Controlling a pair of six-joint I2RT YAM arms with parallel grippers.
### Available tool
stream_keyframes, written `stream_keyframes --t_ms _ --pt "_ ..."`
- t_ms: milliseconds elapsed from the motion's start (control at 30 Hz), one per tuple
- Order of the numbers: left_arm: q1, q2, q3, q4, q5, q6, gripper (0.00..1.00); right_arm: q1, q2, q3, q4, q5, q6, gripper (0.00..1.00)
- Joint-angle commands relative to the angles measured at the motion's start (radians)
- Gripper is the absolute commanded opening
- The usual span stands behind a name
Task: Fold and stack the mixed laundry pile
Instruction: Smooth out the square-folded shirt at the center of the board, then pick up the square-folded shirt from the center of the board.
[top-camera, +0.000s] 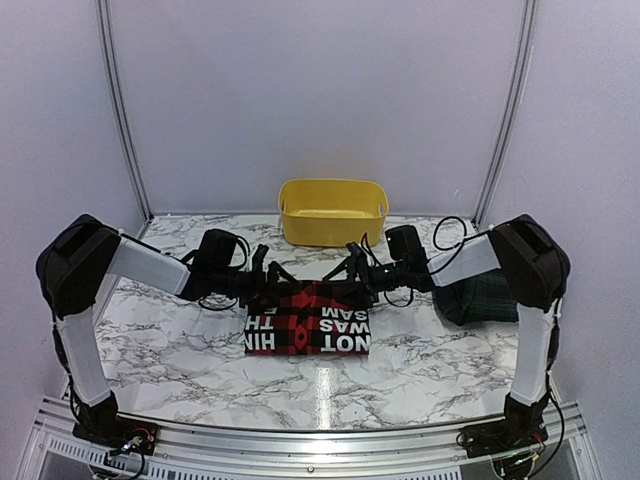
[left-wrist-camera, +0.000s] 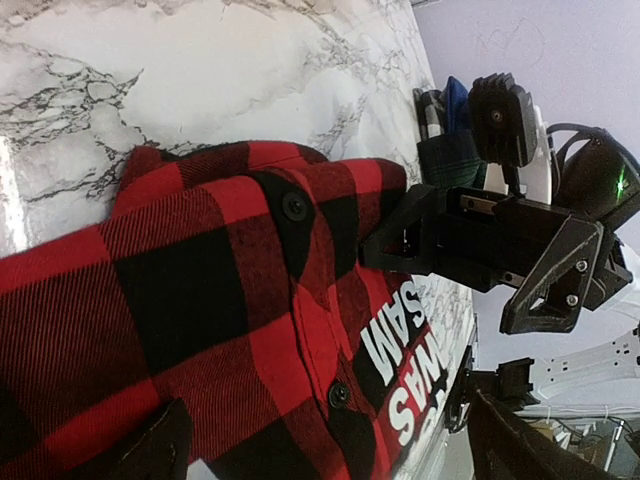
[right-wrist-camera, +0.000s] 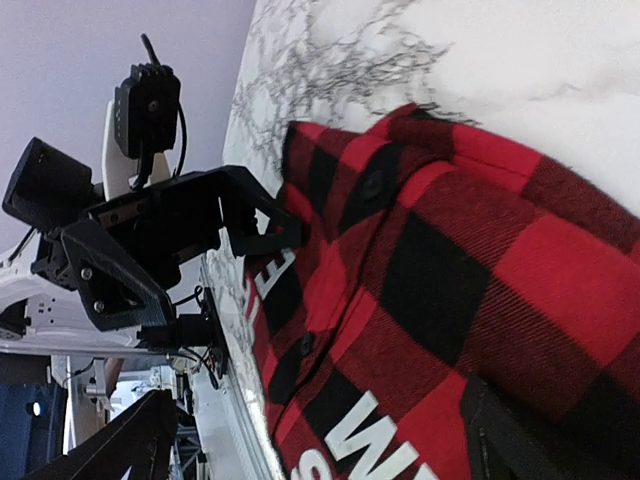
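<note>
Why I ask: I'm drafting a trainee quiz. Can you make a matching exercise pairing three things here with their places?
Things:
1. red-and-black checked garment
2. tartan garment
3. yellow tub

Places:
A. far middle
B. right side
C. centre, lying flat

Pairs: 1-C; 2-B; 3-A

The shirt (top-camera: 308, 318) under me is red-and-black checked, with black buttons and white block lettering. The other garment (top-camera: 478, 298) I see is dark green-navy tartan. The tub (top-camera: 332, 210) is yellow, and the table (top-camera: 180, 345) white marble, grey-veined.
</note>
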Motion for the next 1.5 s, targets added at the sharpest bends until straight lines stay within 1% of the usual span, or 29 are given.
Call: stream_keyframes --t_ms 0,100,167,233,367,500,567,667,700,767,833,867,900,933,1067,1100,1167,1300,1367,1467 --pt "-0.007 -0.204 -0.038 -0.053 -0.001 0.004 0.99 0.059 -0.194 -0.019 -0.117 -0.006 -0.046 0.97" --pt "-0.042 -0.279 -0.069 -0.069 -0.003 -0.022 0.99 0.130 -0.260 -0.088 -0.055 -0.011 0.034 0.98" --pt "-0.070 -0.281 -0.096 -0.067 -0.003 -0.059 0.99 0.168 -0.267 -0.142 0.009 -0.015 0.089 0.98" --pt "-0.101 -0.273 -0.141 -0.022 -0.004 -0.083 0.99 0.189 -0.250 -0.195 0.077 -0.016 0.126 0.98" --pt "-0.112 -0.206 -0.216 0.104 -0.007 -0.132 0.99 0.190 -0.163 -0.281 0.254 -0.037 0.202 0.98" --pt "-0.090 -0.104 -0.289 0.158 -0.038 -0.156 0.99 0.158 -0.069 -0.385 0.401 -0.045 0.242 0.97" --pt "-0.065 -0.102 -0.334 0.159 -0.056 -0.151 0.99 0.140 -0.065 -0.440 0.423 -0.047 0.247 0.96" --pt "-0.027 -0.180 -0.388 0.125 -0.097 -0.115 0.99 0.134 -0.122 -0.458 0.371 -0.048 0.220 0.95" --pt "-0.024 -0.232 -0.382 0.062 -0.119 -0.076 0.99 0.134 -0.166 -0.457 0.342 -0.049 0.211 0.95" --pt "-0.027 -0.303 -0.336 -0.104 -0.187 0.049 0.99 0.133 -0.256 -0.431 0.208 -0.030 0.149 0.94" --pt "-0.047 -0.372 -0.269 -0.271 -0.295 0.188 0.99 0.124 -0.344 -0.413 0.086 -0.003 0.088 0.94" --pt "-0.062 -0.398 -0.234 -0.367 -0.345 0.255 0.99 0.113 -0.385 -0.414 0.049 0.006 0.074 0.94" --pt "-0.082 -0.416 -0.194 -0.399 -0.395 0.321 0.99 0.100 -0.422 -0.421 0.021 0.012 0.070 0.94" --pt "-0.101 -0.428 -0.162 -0.464 -0.430 0.377 0.99 0.085 -0.463 -0.430 0.000 0.024 0.064 0.94" --pt "-0.218 -0.445 -0.061 -0.509 -0.547 0.608 0.99 0.019 -0.565 -0.446 -0.133 0.069 0.006 0.94" --pt "-0.252 -0.433 -0.037 -0.513 -0.569 0.656 0.97 0.006 -0.581 -0.451 -0.151 0.076 0.001 0.93" --pt "-0.339 -0.397 0.005 -0.512 -0.611 0.750 0.89 -0.017 -0.603 -0.470 -0.156 0.082 0.009 0.93" --pt "-0.442 -0.273 0.101 -0.511 -0.616 0.905 0.71 -0.033 -0.612 -0.479 -0.190 0.099 0.001 0.93" --pt "-0.481 -0.206 0.155 -0.511 -0.624 0.971 0.65 -0.040 -0.620 -0.490 -0.188 0.103 0.010 0.93" --pt "-0.524 -0.098 0.233 -0.511 -0.634 1.051 0.60 -0.059 -0.630 -0.520 -0.181 0.103 0.023 0.93"
